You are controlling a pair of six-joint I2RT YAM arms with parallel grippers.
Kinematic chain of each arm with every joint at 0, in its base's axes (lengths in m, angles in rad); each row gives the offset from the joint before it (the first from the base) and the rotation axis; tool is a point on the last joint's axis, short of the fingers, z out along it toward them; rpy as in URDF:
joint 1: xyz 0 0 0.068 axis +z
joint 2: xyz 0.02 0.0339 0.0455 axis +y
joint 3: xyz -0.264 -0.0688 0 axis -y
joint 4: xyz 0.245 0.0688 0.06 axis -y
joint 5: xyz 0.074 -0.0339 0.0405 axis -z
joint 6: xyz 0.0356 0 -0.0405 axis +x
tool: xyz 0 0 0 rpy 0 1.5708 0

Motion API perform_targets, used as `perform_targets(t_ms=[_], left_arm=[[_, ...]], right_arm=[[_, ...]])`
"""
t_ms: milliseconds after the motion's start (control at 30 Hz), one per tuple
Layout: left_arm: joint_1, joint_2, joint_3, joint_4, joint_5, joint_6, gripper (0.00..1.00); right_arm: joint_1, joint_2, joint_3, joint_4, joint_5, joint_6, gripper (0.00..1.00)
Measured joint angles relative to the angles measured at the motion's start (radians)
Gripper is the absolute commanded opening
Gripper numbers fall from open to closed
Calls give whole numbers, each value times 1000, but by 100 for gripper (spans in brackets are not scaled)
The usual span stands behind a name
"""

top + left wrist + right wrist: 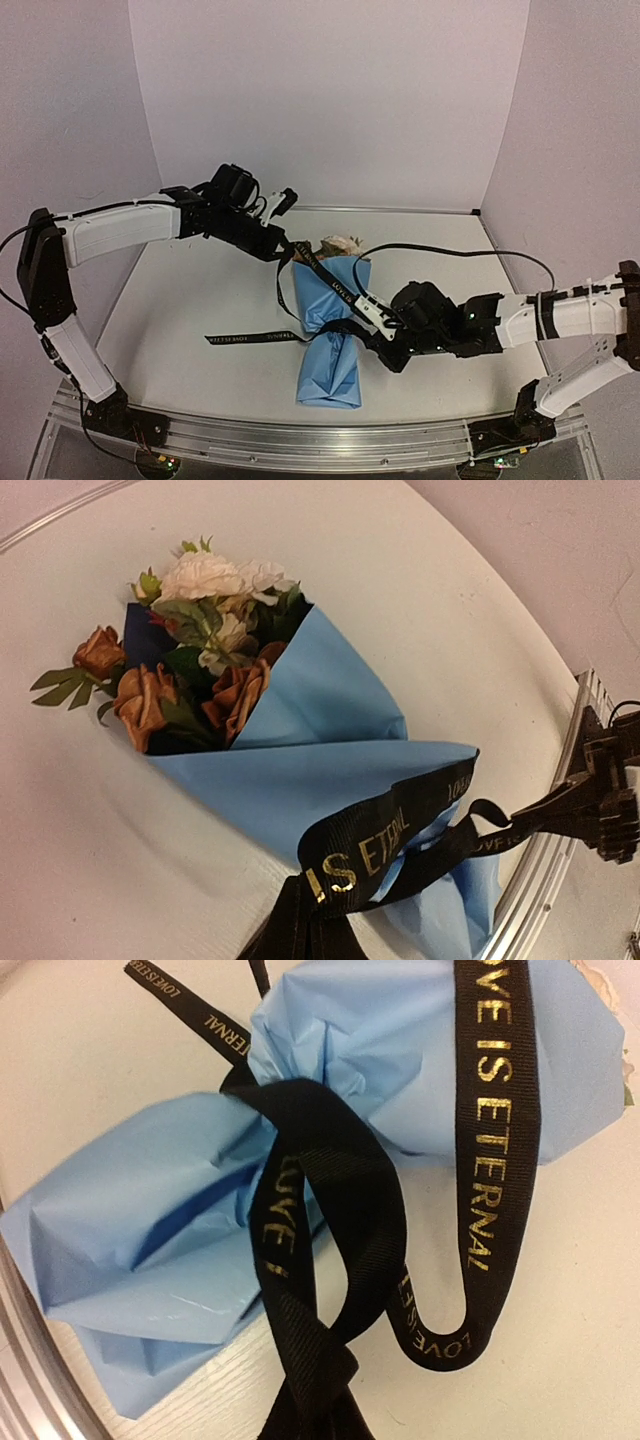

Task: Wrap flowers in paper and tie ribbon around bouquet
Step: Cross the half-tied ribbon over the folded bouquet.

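Light blue paper is already rolled round the flowers, so the wrapping half of the job looks done to me. The bouquet lies in the middle of the table, with its blooms at the far end and the crumpled tail of the cone pointing near. The black ribbon is on and cinches the paper at its waist. From the right wrist view I see it crossing over itself there in one loose turn, with a slack loop hanging off to the side, which I read as a first crossing rather than a finished knot or bow. One free tail lies flat on the table to the left of the bundle. The left gripper sits just far-left of the blooms, clenched on a strand that runs diagonally across the upper cone. The right gripper is just right of the waist, jaws clamped on the ribbon where the strands gather between its fingers. What I judge is left: pull the crossing snug, complete the tie and let go of both ends — the loop looks too loose to hold the bundle yet
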Motion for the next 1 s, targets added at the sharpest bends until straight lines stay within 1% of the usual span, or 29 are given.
perform_targets(t_ms=[200, 300, 367, 500, 600, 700, 800, 900, 1000], left_arm=[[8, -69, -20, -103, 7, 1, 0], [7, -128, -59, -141, 43, 2, 0], [2, -171, -96, -161, 67, 3, 0], [-32, -251, -188, -203, 107, -1, 0], [-79, -286, -248, -201, 124, -21, 0], [-108, -318, -294, -190, 133, -50, 0], [-80, -368, -328, -167, 126, -79, 0], [-20, -423, -347, -157, 118, -89, 0], [27, -454, -350, -158, 101, -88, 0]], right_arm=[[0, -16, 208, -292, -54, 21, 0], [-5, -11, 301, -407, -79, 19, 0], [-20, -3, 337, -453, -114, 20, 0], [-98, 24, 369, -517, -215, 44, 0], [-168, 95, 434, -556, -316, 86, 0], [-195, 181, 524, -568, -387, 139, 0], [-195, 272, 630, -566, -441, 210, 0], [-193, 371, 750, -555, -470, 285, 0], [-192, 504, 930, -548, -489, 365, 0]])
